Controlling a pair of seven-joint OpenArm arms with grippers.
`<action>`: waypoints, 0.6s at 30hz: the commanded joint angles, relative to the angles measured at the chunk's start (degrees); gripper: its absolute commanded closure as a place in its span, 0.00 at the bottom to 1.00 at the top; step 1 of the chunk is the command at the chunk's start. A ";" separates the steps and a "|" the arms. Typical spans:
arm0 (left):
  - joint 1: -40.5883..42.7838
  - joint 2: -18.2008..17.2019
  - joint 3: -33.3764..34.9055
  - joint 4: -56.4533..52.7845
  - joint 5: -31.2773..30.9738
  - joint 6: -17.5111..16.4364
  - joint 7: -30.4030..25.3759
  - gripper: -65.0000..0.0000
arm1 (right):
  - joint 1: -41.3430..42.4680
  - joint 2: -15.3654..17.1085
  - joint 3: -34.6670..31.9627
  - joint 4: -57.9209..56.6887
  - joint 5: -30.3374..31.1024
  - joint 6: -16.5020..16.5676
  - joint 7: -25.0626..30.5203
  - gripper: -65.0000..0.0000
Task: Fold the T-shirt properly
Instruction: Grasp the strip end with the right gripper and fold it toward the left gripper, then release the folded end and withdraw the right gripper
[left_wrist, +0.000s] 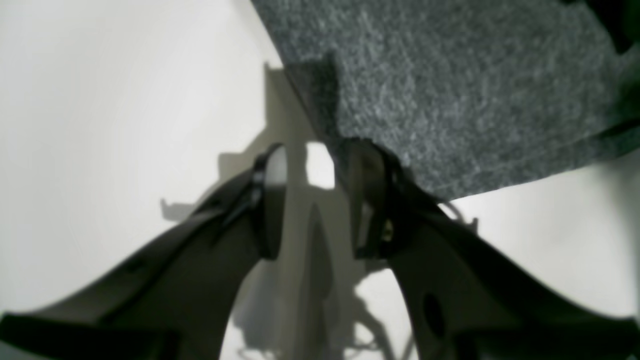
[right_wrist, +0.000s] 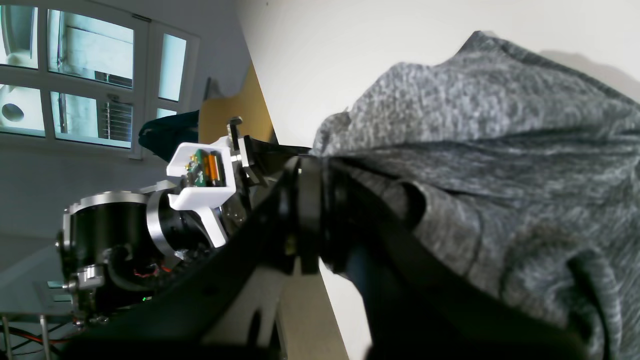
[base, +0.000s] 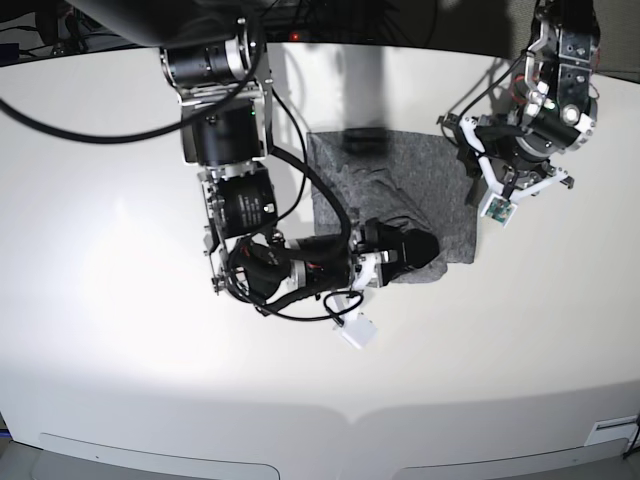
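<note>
The T-shirt (base: 390, 185) lies as a dark-grey folded block on the white table (base: 120, 300), behind the middle. My right gripper (base: 420, 247) is at the block's front right corner, where the cloth bunches up. In the right wrist view its jaws (right_wrist: 312, 200) stand almost together, with the T-shirt (right_wrist: 475, 150) meeting the tips and draped over one finger. My left gripper (base: 472, 180) hangs at the shirt's right edge. From the left wrist camera it (left_wrist: 320, 195) is open, bare table showing between the fingers, and one finger (left_wrist: 367, 200) hangs above the T-shirt (left_wrist: 450, 75) edge.
The right arm's dark links and cables (base: 270, 270) reach across the table to the shirt's left front. A white camera mount (base: 355, 330) hangs below that wrist. The left arm's wrist (right_wrist: 200, 175) shows beyond the right fingers. The table's front edge (base: 320, 415) is near.
</note>
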 joint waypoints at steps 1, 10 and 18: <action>-0.48 -0.26 -0.22 1.09 0.15 0.20 -0.94 0.69 | 1.77 -0.51 -0.81 0.90 2.03 0.28 0.46 0.80; -0.46 -0.24 -0.22 1.09 0.13 0.20 -0.92 0.69 | 2.12 -0.51 -13.00 0.90 15.02 0.28 0.48 0.65; -0.50 -0.26 -0.22 1.09 0.15 0.20 -0.92 0.69 | 7.17 -0.51 -11.91 0.92 6.08 0.28 4.44 0.65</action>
